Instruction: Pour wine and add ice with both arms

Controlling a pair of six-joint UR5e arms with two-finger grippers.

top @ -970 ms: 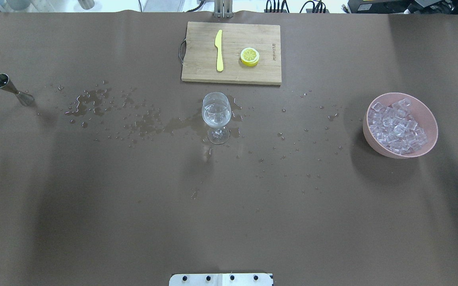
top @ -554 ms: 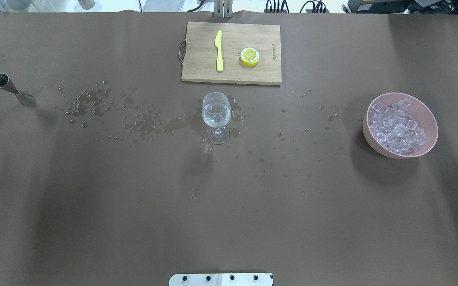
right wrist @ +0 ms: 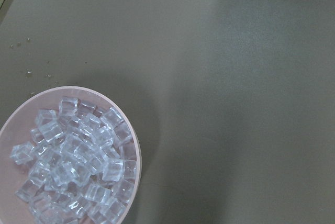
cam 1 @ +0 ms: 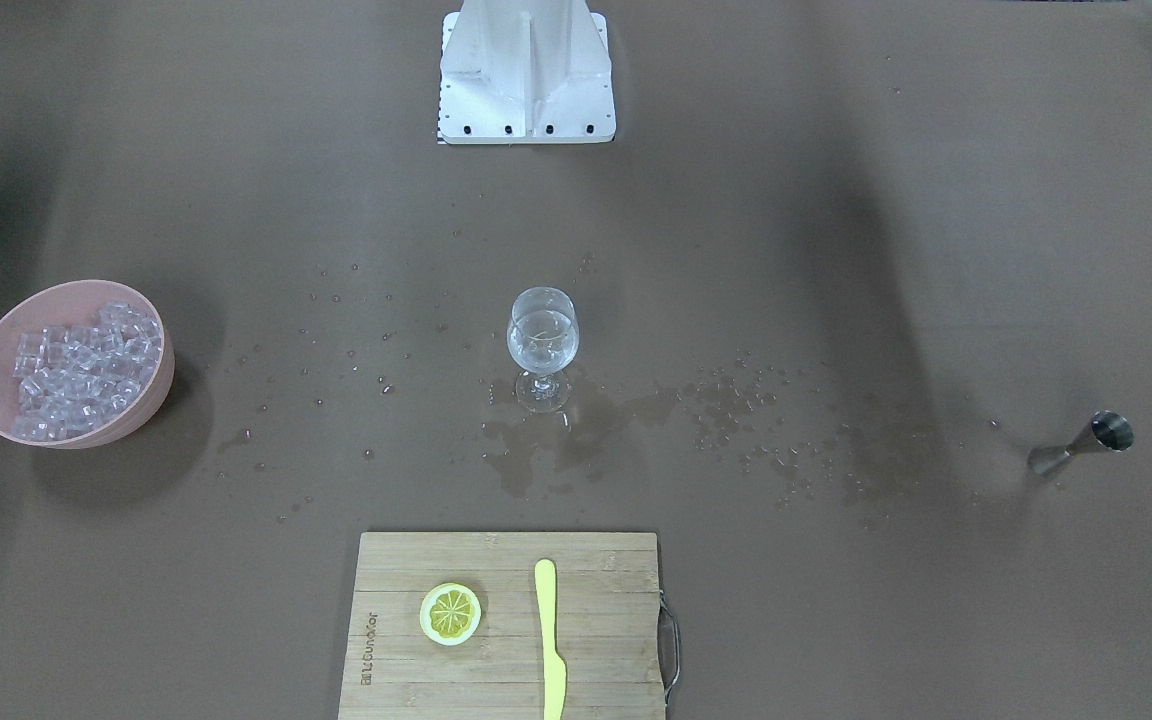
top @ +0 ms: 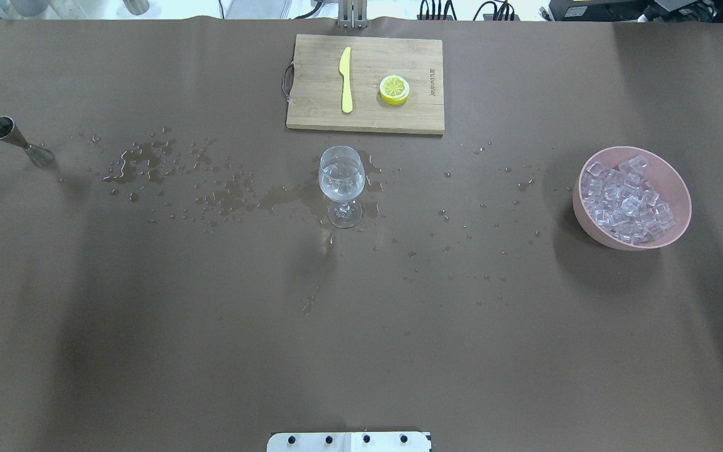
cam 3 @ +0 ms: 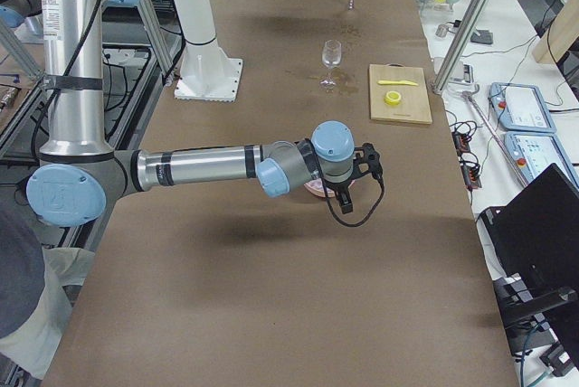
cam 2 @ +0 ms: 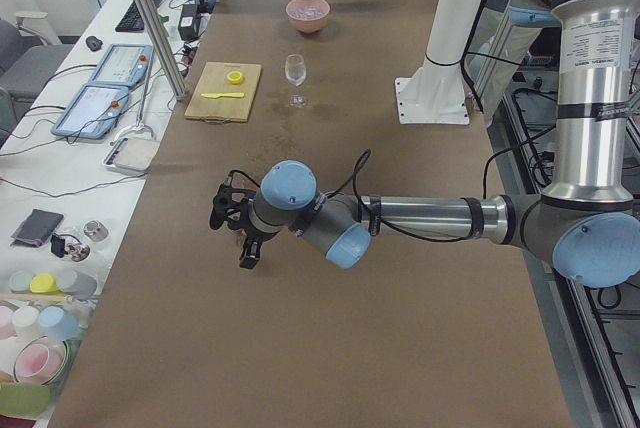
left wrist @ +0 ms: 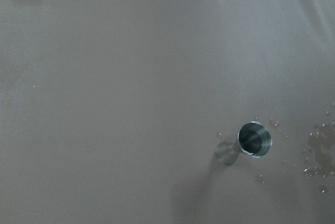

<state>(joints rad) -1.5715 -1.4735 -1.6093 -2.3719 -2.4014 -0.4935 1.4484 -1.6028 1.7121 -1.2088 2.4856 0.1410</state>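
The wine (top: 340, 184) sits in the upright glass (top: 343, 216) mid-surface (top: 361, 339), among spilled drops. At its 3 o'clock, ice (top: 626, 202) fills a pink bowl (top: 675, 181); at 9 o'clock stands a jigger (top: 20, 142). Left pincer (cam 2: 247, 259) and right pincer (cam 3: 342, 200) hang above the surface; both are parted wide.

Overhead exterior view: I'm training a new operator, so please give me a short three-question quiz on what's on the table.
1. True or false: the wine glass lies on its side.
2. The heap of ice cubes sits in: A) the pink bowl; B) a steel pot; C) a blue tray.
3. Which utensil lies on the cutting board with the lemon slice?

Key: 1 false, it stands upright. 2 A. 3 the yellow knife.
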